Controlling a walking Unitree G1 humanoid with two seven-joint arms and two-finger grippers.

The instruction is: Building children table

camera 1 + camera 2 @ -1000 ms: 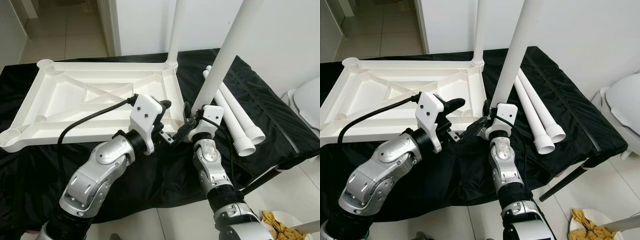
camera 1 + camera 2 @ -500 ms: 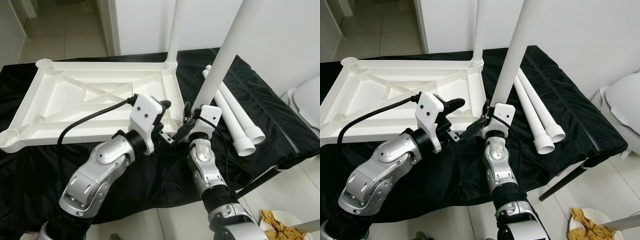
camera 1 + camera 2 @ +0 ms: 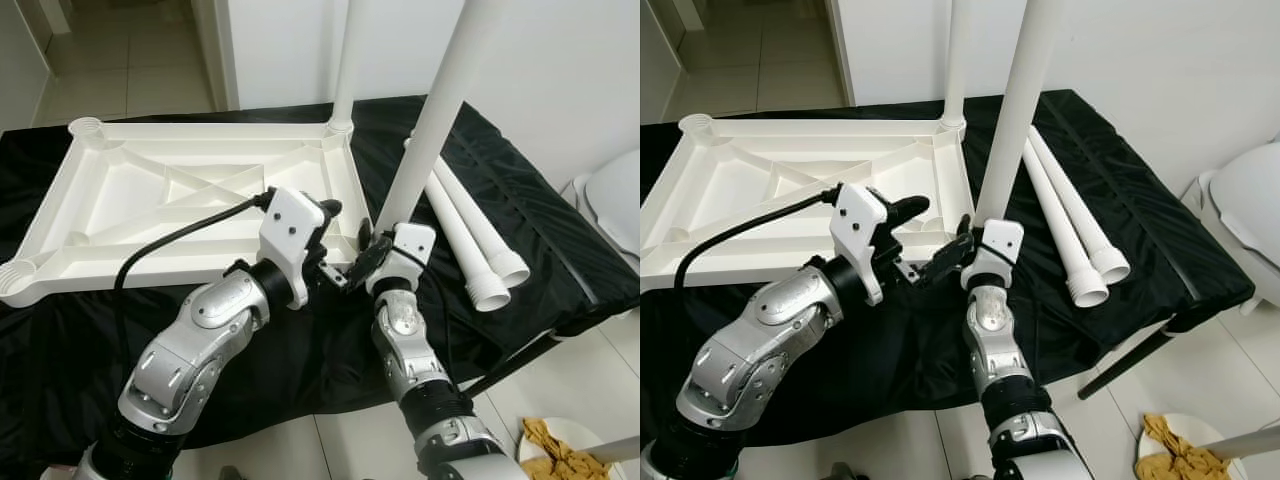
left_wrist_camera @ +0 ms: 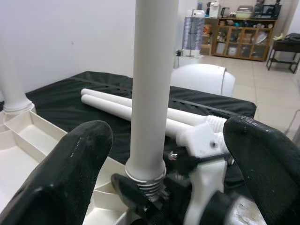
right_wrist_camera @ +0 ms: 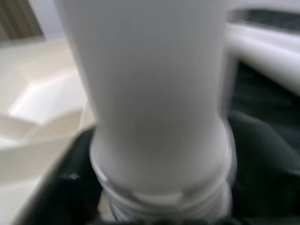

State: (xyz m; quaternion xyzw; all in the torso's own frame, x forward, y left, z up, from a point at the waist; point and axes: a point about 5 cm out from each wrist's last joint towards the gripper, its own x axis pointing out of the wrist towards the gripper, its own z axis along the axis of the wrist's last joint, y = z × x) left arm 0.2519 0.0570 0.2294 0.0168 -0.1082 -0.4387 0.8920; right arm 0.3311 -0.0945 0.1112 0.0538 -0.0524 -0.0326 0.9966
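Counter: black-draped counter (image 3: 520, 200) carries inverted tabletop (image 3: 190, 190).
Right hand (image 3: 975, 235): clamped on leg (image 3: 1015, 110).
Left hand (image 3: 335, 245): fingers apart at 9 o'clock of leg.
Technique: keep leg vertical, seat thread in corner socket.

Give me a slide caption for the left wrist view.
Open left claw flanks the upright table leg the right claw grips.

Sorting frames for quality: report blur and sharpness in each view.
Right wrist view: soft throughout, the table leg too close to focus. Left wrist view: leg sharp, near claw fingers slightly soft. Both eye views: evenly lit and crisp.
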